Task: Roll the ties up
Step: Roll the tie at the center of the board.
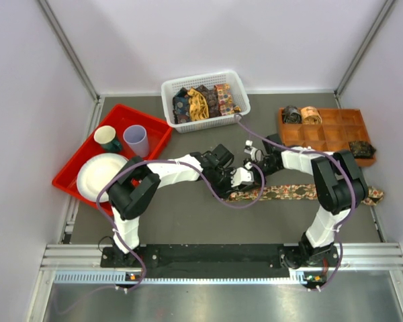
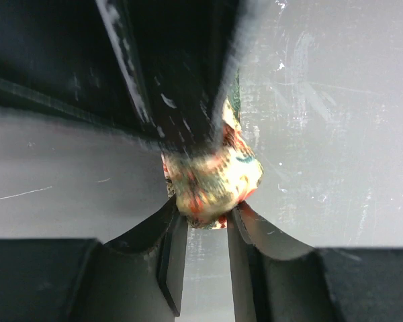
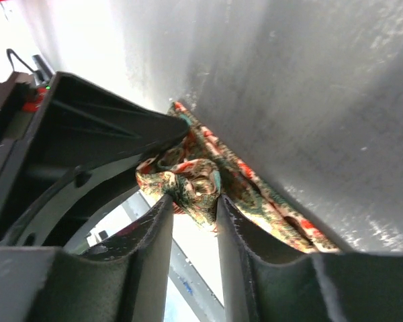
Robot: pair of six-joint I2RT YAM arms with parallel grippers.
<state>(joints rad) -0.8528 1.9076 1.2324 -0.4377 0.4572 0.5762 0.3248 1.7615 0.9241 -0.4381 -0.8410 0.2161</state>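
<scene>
- The tie [image 1: 295, 192] in hand is lying flat along the table [image 1: 188, 221], running from the centre out toward the right edge. Its left end is bunching into a small, loose coil [image 2: 215, 178] where the two grippers are meeting.
- In the left wrist view, the left gripper [image 2: 205, 215] is standing narrowly parted, with both fingertips pressing the sides of the coil; I am reading that as a hold on the tie.
- In the right wrist view, the right gripper [image 3: 193, 201] is bracketing the same coil at its tips with a narrow gap. I cannot tell whether it is pinching or only flanking the fabric.
- Judgement: the roll is only starting. Most of the tie's length is lying unrolled to the right.
- To do this step well, one gripper should be pinning the coil while the other is turning it toward the flat length. The edges want to be stacking square so the coil is not coning sideways.
- The fabric looks soft and slippery. A loose core is likely to be springing open once let go, so the grip wants to be light but not slack.
- Further out, more ties [image 1: 201, 102] are sitting in a white basket [image 1: 171, 87] at the back.
- Rolled ties [image 1: 311, 115] are resting in compartments of an orange tray [image 1: 336, 124] at the right.
- A red tray [image 1: 67, 178] with dishes is standing well apart on the left.
</scene>
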